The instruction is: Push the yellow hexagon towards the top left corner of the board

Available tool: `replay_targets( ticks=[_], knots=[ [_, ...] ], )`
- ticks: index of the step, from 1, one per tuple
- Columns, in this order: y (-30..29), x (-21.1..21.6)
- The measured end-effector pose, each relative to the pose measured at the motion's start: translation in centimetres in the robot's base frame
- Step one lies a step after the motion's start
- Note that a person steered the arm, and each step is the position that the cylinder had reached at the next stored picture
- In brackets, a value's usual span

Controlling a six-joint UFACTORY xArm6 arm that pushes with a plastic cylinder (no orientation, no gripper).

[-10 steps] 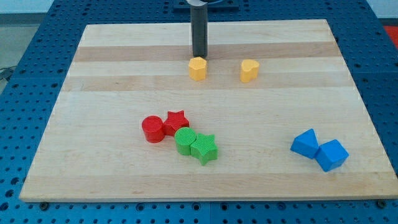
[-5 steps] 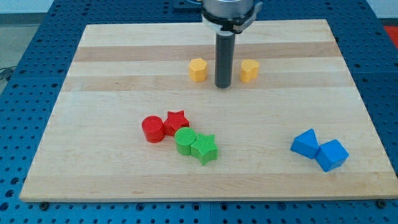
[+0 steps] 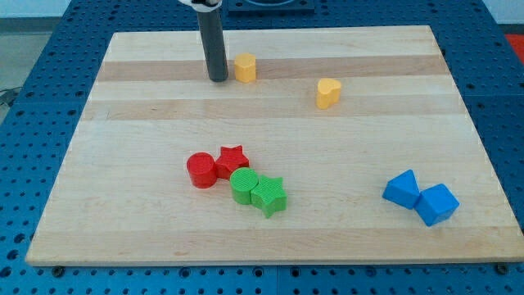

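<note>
A wooden board (image 3: 123,164) lies on a blue perforated worktop (image 3: 33,74), seen from the one camera looking down at an angle. A straight dark rod comes down from the view's top edge, and my tip (image 3: 218,79) rests on the board near its top left part. The arm carries no pincer, so there is nothing to be released or clenched; only the rod shows.

The yellow hexagon (image 3: 244,67) stands just to the view's right of my tip, very close beside it; whether the two touch cannot be told. The hexagon sits in the upper part of the board, left of centre, well short of the top left corner.

A second yellow block (image 3: 328,93), heart-like in shape, stands apart further to the view's right and slightly lower.

Near the board's middle, lower down, four blocks cluster together: a red cylinder (image 3: 201,170) touching a red star (image 3: 232,159), and just below them a green cylinder (image 3: 243,185) touching a green star (image 3: 268,196).

At the view's lower right, two blue blocks (image 3: 402,188) (image 3: 436,204) with angled faces sit side by side, touching.

The board is pale wood with lighter and darker grain bands. No writing or labels can be read.
</note>
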State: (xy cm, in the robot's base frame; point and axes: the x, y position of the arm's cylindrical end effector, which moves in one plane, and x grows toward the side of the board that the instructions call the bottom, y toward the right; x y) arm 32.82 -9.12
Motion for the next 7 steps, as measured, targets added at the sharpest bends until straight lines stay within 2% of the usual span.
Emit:
replay_targets(
  ticks=[1, 2, 3, 5, 7],
  knots=[
    [2.1, 4.1],
    [8.6, 3.4],
    [11.9, -2.9],
    [9.9, -4.2],
    [3.4, -2.8]
  ],
)
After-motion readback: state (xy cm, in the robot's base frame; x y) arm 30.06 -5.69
